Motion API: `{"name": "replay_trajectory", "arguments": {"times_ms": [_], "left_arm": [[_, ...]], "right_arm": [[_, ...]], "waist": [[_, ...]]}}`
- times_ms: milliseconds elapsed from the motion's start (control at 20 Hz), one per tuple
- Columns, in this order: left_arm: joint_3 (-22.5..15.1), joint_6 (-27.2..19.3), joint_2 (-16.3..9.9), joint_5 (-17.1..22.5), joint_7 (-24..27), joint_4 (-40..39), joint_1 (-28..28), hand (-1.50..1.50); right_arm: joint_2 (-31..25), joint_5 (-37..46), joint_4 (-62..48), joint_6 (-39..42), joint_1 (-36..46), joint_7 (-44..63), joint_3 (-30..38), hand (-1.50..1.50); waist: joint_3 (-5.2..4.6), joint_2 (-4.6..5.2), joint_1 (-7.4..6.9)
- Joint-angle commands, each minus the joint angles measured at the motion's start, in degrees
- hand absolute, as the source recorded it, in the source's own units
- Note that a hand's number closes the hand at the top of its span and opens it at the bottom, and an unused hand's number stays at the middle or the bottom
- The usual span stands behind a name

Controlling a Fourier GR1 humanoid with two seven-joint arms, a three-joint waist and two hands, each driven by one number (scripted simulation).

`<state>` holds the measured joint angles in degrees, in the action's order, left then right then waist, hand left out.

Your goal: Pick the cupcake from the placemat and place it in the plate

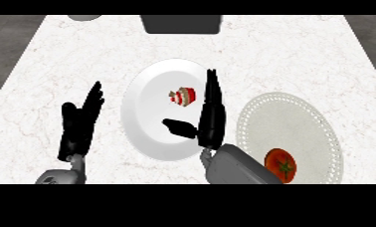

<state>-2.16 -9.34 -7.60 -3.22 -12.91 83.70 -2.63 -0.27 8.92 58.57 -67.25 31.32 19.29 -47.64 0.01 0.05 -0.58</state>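
1 head view looks steeply down, fairly near, probably, at the counter [308,47].

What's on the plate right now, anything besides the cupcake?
Only the cupcake shows on the white plate, lying near its middle. The right hand, open, reaches over the plate's right part and covers that strip, so what lies under it cannot be seen.

Red-and-white cupcake [183,96], white plate [147,121], lacy cream placemat [316,121], red tomato [280,165], black hands.
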Motion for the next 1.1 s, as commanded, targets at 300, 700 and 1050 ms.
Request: {"name": "replay_trajectory", "arguments": {"times_ms": [300,700,1050], "left_arm": [[2.01,1.12,0.42,-0.29,3.17,-2.74,0.36,0.0],[0.78,1.07,1.89,-1.87,3.04,-0.14,3.59,0.0],[1.38,2.17,1.42,-1.87,1.68,2.92,4.14,0.0]], "right_arm": [[-1.21,9.92,4.15,3.12,-5.15,5.17,6.52,-1.5],[-0.48,19.11,9.54,2.24,-15.0,7.43,7.22,-1.5],[-2.98,16.49,14.11,4.02,-22.19,-1.88,13.22,-1.5]], "waist": [[-0.03,-0.1,0.68],[-0.04,-0.19,0.75],[0.0,-0.12,0.58]]}}
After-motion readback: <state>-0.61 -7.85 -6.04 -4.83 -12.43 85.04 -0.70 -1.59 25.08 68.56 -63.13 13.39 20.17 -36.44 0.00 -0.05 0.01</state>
